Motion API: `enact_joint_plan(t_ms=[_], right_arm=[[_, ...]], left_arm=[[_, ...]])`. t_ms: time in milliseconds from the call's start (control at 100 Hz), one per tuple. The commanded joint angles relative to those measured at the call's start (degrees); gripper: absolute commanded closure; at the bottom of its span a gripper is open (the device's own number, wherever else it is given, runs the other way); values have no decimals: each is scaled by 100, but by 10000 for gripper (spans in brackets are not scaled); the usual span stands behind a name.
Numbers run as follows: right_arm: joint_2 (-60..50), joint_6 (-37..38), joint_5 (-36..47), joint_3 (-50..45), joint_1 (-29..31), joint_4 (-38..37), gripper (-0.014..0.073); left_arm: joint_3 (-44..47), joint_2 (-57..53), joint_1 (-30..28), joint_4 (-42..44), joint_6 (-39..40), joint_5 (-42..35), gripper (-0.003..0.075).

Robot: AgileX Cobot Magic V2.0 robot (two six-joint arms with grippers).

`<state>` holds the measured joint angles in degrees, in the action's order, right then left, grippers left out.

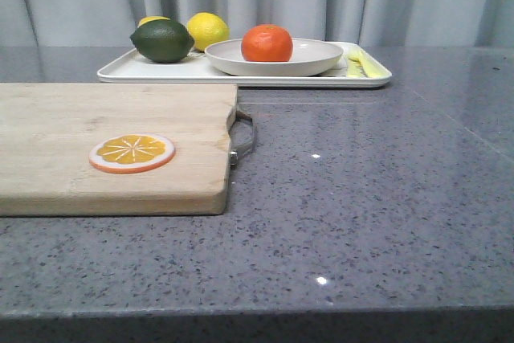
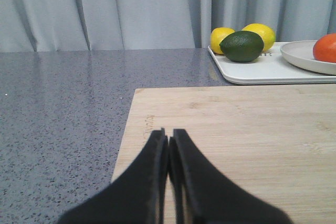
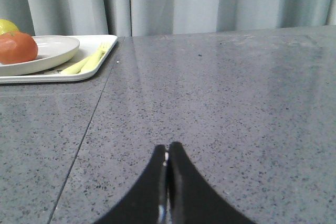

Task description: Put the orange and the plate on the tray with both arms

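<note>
The orange sits in the off-white plate, and the plate rests on the white tray at the back of the table. The left wrist view shows the orange, plate and tray far ahead; the right wrist view shows the orange, plate and tray too. My left gripper is shut and empty over the wooden cutting board. My right gripper is shut and empty over the grey table. Neither gripper shows in the front view.
The cutting board lies front left, with a metal handle and a flat orange slice disc on it. On the tray stand a dark green avocado, two lemons and pale yellow-green sticks. Curtains hang behind.
</note>
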<state>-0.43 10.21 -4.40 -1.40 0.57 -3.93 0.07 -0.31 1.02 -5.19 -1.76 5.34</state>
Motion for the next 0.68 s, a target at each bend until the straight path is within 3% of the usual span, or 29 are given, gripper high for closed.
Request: enact_joint_plan(t_ms=[0, 670], right_arm=[[-87, 2, 288, 104, 51, -89, 661], [-87, 2, 128, 104, 51, -83, 661]], left_arm=[[50, -185, -7, 6, 37, -393, 741], [50, -185, -7, 6, 37, -393, 741]])
